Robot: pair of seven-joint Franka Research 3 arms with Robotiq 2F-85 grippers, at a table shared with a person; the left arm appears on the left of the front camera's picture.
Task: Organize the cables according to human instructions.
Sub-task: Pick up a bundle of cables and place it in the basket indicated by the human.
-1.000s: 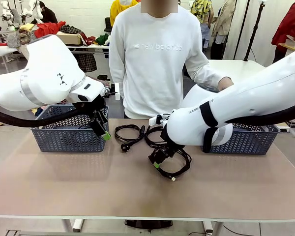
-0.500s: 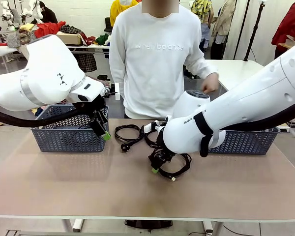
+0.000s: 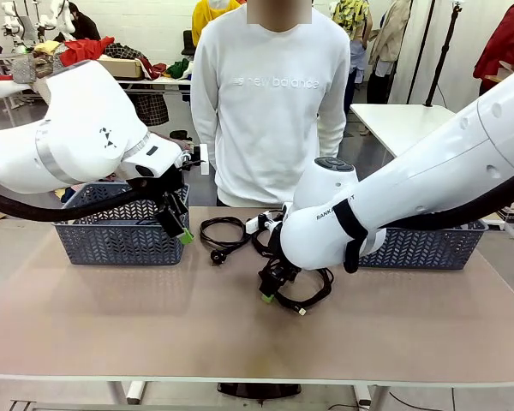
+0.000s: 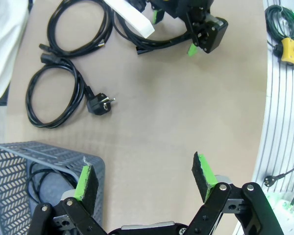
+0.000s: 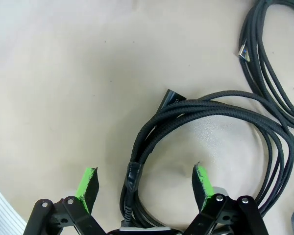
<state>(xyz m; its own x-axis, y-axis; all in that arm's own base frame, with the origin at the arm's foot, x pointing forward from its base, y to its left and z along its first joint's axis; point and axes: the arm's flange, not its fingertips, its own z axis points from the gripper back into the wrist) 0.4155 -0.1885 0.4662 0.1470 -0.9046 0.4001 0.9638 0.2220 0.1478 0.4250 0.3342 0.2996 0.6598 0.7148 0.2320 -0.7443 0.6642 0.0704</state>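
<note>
Right jaws low in the middle of the front view, down over the braided cable (image 3: 315,301), spread wide and holding nothing; from the right wrist view the green pads (image 5: 88,188) stand either side of the coil's bound section, where a dark tape wrap (image 5: 133,174) gathers the strands near the bottom centre of the frame; that's the spot I'd go for, since pinching at the wrap should bring all the turns up together, whereas a single strand would likely let the loop sag and unwind; this cable looks light, soft and floppy, with a woven jacket that ought to give the pads decent bite, and its plug end (image 5: 169,96) will probably dangle; a second cable (image 5: 264,66) runs down the upper right of that view, close beside, so snagging it is a risk; over at the left, the left jaws hang wide and empty in front of the left basket (image 3: 120,240), one pad above its rim in the left wrist view; a black cord (image 4: 33,172) seems to lie in that basket already; on the counter (image 3: 111,317), left of centre, the power cord (image 3: 207,229) lies coiled, its chunky plug (image 4: 98,104) poking out from the loop; thicker and springier, that one, I'd say; another coil (image 4: 53,29) lies at the upper left of the left wrist view; the right basket (image 3: 428,247) sits behind the right arm (image 3: 411,197); the person (image 3: 270,111) stands at the far side.
</note>
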